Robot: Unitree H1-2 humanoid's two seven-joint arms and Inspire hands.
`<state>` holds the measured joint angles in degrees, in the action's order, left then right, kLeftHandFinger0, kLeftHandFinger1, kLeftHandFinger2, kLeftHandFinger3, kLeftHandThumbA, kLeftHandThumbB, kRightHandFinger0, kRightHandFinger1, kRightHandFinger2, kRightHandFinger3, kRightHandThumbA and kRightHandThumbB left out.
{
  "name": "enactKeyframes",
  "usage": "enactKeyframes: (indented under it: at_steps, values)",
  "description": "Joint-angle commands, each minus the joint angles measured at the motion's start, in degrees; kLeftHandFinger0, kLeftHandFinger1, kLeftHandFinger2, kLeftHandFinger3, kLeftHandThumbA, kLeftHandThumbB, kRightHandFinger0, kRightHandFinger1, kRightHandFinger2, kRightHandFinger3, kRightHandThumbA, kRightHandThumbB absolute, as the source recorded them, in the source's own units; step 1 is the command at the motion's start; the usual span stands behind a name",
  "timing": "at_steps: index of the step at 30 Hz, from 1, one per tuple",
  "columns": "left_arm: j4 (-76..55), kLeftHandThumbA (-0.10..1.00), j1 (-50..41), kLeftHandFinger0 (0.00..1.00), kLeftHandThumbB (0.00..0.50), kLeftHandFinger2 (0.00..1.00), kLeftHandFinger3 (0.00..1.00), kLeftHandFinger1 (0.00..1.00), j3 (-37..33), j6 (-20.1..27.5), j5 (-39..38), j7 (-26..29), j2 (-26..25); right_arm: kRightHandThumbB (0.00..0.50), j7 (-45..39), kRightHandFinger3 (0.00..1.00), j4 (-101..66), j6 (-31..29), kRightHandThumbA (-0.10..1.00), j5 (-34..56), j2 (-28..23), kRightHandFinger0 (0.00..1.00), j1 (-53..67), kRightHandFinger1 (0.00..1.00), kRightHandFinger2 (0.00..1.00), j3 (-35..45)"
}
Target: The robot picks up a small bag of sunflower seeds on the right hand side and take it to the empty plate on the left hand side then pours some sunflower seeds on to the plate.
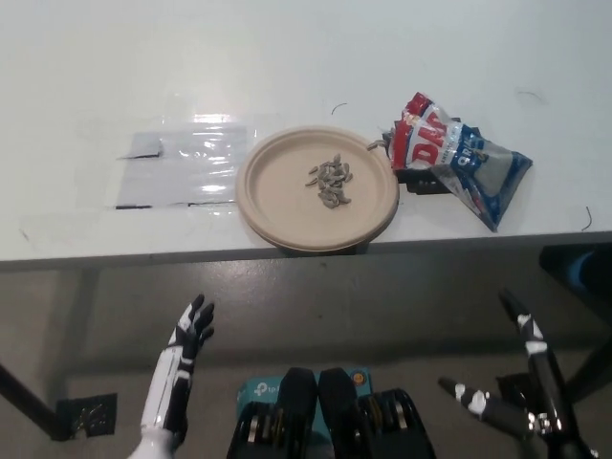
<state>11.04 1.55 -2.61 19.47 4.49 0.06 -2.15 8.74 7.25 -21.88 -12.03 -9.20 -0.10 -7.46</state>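
A tan paper plate lies near the table's front edge with a small heap of sunflower seeds at its middle. Just right of it the red, white and blue seed bag lies flat on the table, and nothing is touching it. My black right hand hangs below the table edge at the lower right, open with fingers spread. My white left hand rests low at the lower left, fingers apart and holding nothing.
A clear plastic sheet is taped to the white table left of the plate. A few stray seeds lie between plate and bag. The table's front edge runs across the middle of the view, with grey floor below.
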Motion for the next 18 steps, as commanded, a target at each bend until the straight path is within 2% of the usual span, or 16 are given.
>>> enactKeyframes:
  at_steps: [1, 4, 9, 15, 17, 18]
  values:
    - [-1.1, 1.0, 1.7, 1.0, 0.213, 1.0, 1.0, 1.0, 0.6, 1.8, -0.7, 0.0, -0.3, 0.286, -2.1, 1.0, 1.6, -5.0, 1.0, 4.6, 0.8, 1.0, -1.9, 1.0, 1.0, 0.7]
    - [-1.5, 1.0, 2.2, 1.0, 0.216, 1.0, 1.0, 1.0, 0.7, 1.1, -0.6, 0.1, -0.4, 0.238, -2.4, 1.0, 0.9, -4.5, 1.0, 3.9, 1.0, 1.0, -2.0, 1.0, 1.0, 0.5]
    - [-2.1, 1.0, 2.7, 1.0, 0.232, 1.0, 1.0, 1.0, 1.1, -0.1, -0.1, 0.4, -0.5, 0.203, -2.8, 1.0, 0.0, -3.9, 1.0, 2.7, 1.3, 1.0, -2.0, 1.0, 1.0, 0.4]
    - [-3.3, 1.0, 2.6, 1.0, 0.175, 1.0, 1.0, 1.0, 1.9, -0.9, 0.2, 0.5, -0.8, 0.205, -3.2, 1.0, -0.7, -3.3, 1.0, 1.4, 2.3, 1.0, -2.2, 1.0, 1.0, -0.3]
    - [-3.8, 1.0, 2.6, 1.0, 0.163, 1.0, 1.0, 1.0, 2.3, -1.4, 0.6, 0.8, -0.8, 0.225, -3.2, 1.0, -1.3, -2.5, 1.0, 0.0, 2.6, 1.0, -2.8, 1.0, 1.0, -0.6]
    - [-3.9, 1.0, 2.7, 1.0, 0.158, 1.0, 1.0, 1.0, 2.4, -1.5, 0.7, 0.9, -0.8, 0.21, -3.3, 1.0, -1.4, -2.7, 1.0, -0.3, 2.6, 1.0, -3.2, 1.0, 1.0, -0.8]
